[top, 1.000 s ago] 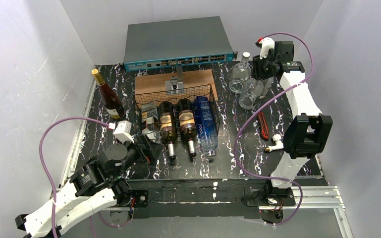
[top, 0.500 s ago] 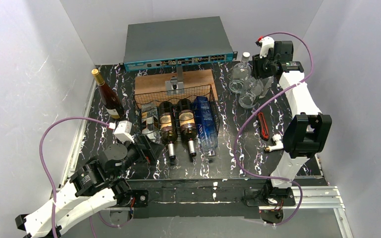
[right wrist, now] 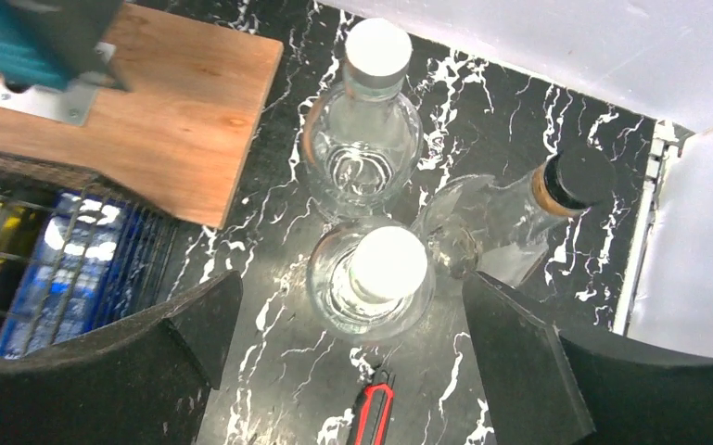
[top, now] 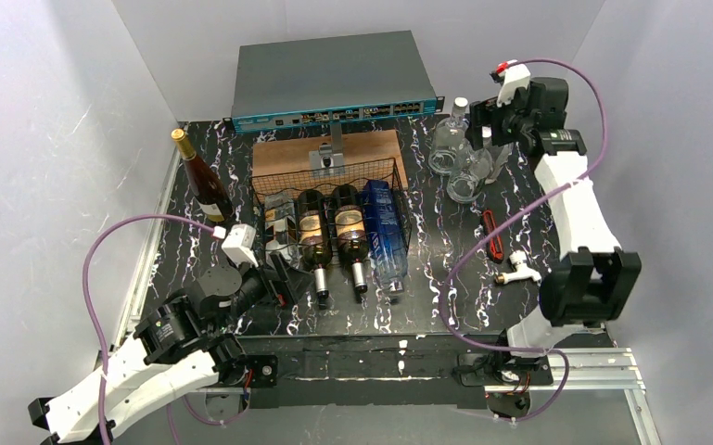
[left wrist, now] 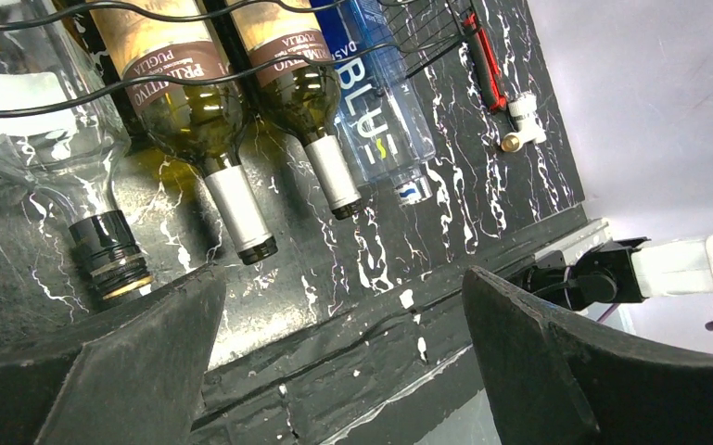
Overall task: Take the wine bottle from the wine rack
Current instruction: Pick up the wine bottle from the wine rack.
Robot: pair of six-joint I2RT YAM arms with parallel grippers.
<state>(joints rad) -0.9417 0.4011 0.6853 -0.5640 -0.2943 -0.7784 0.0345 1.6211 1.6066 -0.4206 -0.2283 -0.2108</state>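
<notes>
The black wire wine rack sits mid-table. It cradles a clear bottle, two dark wine bottles and a blue bottle, necks toward the arms. My left gripper is open just in front of the clear bottle's neck. In the left wrist view my left gripper is empty, with the black-capped clear neck and a wine bottle neck just beyond it. My right gripper hangs open above a white-capped clear bottle at the back right, touching nothing.
A brown wine bottle stands at the left. Behind the rack lie a wooden board and a grey network switch. Three clear bottles cluster at the back right. A red-black tool and a white fitting lie to the right.
My right gripper has opened, let go of the white-capped clear bottle and lifted up and back; its elbow swung right. The left gripper crept slightly toward the rack.
</notes>
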